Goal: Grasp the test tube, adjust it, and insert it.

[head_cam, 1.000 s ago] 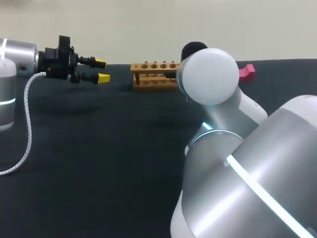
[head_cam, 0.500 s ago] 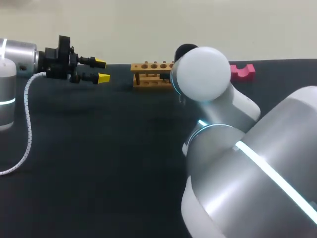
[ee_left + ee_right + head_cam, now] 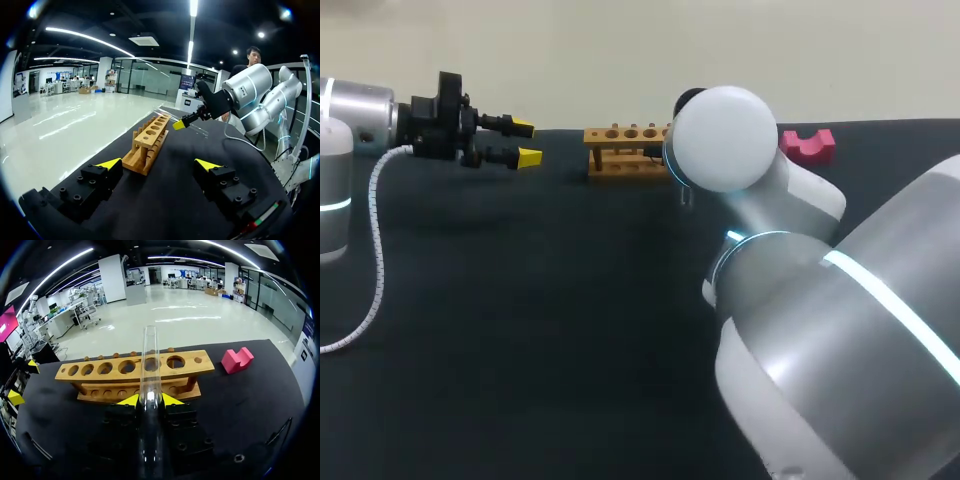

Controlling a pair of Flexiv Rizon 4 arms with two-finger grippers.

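A clear glass test tube (image 3: pixel 149 365) lies along my right gripper (image 3: pixel 150 400), whose yellow tips press it from both sides, so the gripper is shut on it. The tube's open end points at the wooden rack (image 3: pixel 135 371), overlapping one of the holes near its pink-block end. In the left wrist view the right gripper (image 3: pixel 179 124) hovers with the tube (image 3: pixel 196 129) just past the rack (image 3: pixel 148 141). In the head view the right arm's big joint hides that gripper; the rack (image 3: pixel 625 150) shows at the table's far edge. My left gripper (image 3: pixel 524 142) stands open and empty, left of the rack.
A pink notched block (image 3: pixel 807 144) lies at the far right of the table, beyond the rack's end (image 3: pixel 236 360). A white coiled cable (image 3: pixel 375 250) hangs from the left arm. The dark tabletop (image 3: pixel 540 300) stretches in front of the rack.
The right arm's joint has shifted left and slightly back, uncovering more of the pink block. The tube stays gripped. The left arm has not moved.
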